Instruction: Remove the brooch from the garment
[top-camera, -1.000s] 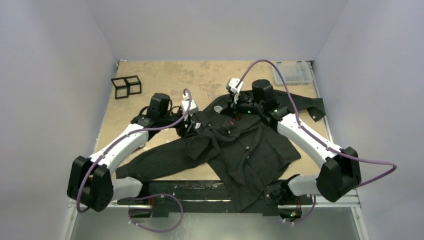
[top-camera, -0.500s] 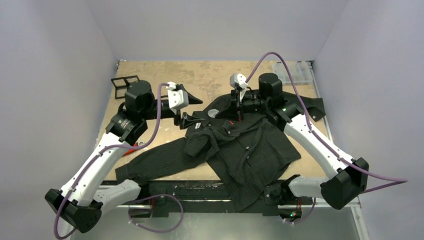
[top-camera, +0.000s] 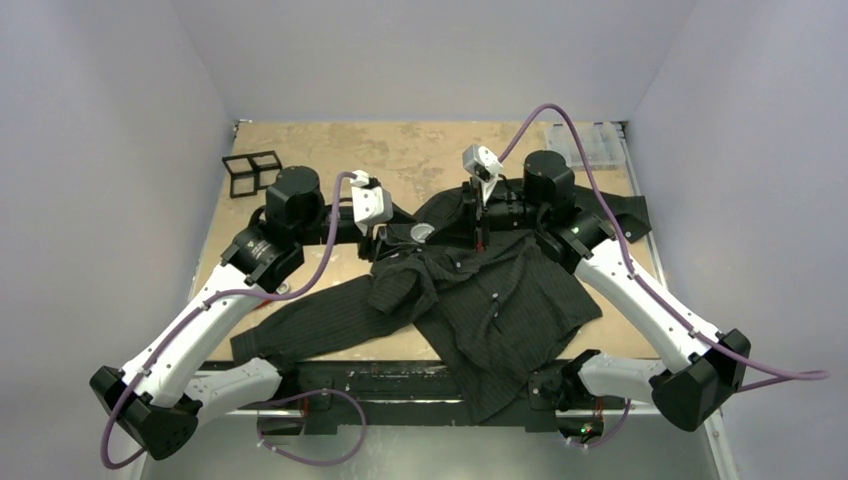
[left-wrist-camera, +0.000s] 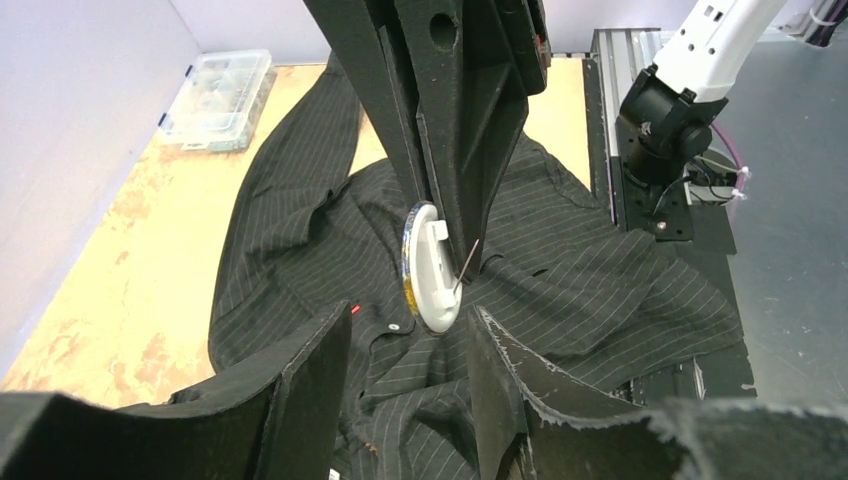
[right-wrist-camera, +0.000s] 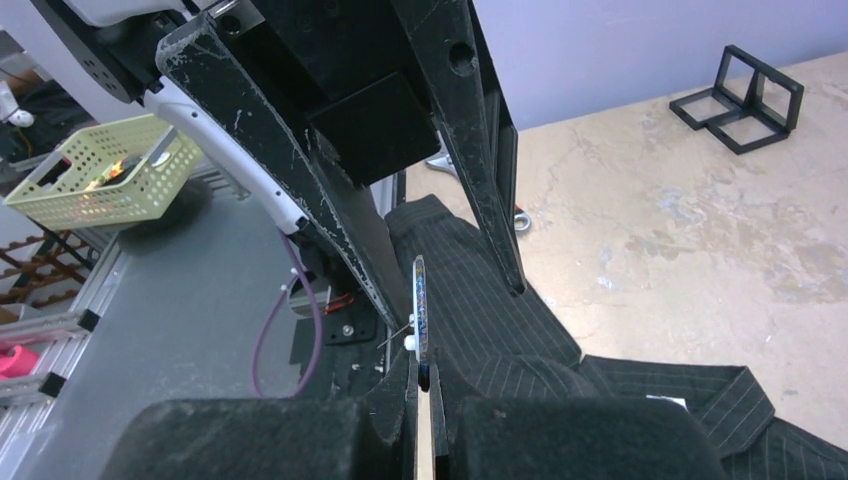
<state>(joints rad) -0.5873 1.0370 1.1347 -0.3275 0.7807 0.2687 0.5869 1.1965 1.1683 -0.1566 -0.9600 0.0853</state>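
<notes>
The garment, black with pale pinstripes, lies crumpled on the table. The brooch is a round badge with a white back and an open pin. My right gripper is shut on its rim. In the right wrist view the brooch stands edge-on out of the closed gripper, its pin sticking out free. In the left wrist view the brooch is held high above the shirt. My left gripper is open and empty, facing the brooch from close by; it also shows in the top view.
A black wire cube frame stands at the back left. A clear plastic box sits at the back right. One sleeve stretches to the front left. A yellow basket sits off the table.
My left arm rose higher above the shirt and swung out, and its gripper now faces the brooch. My right arm stretched a little further, still holding the brooch.
</notes>
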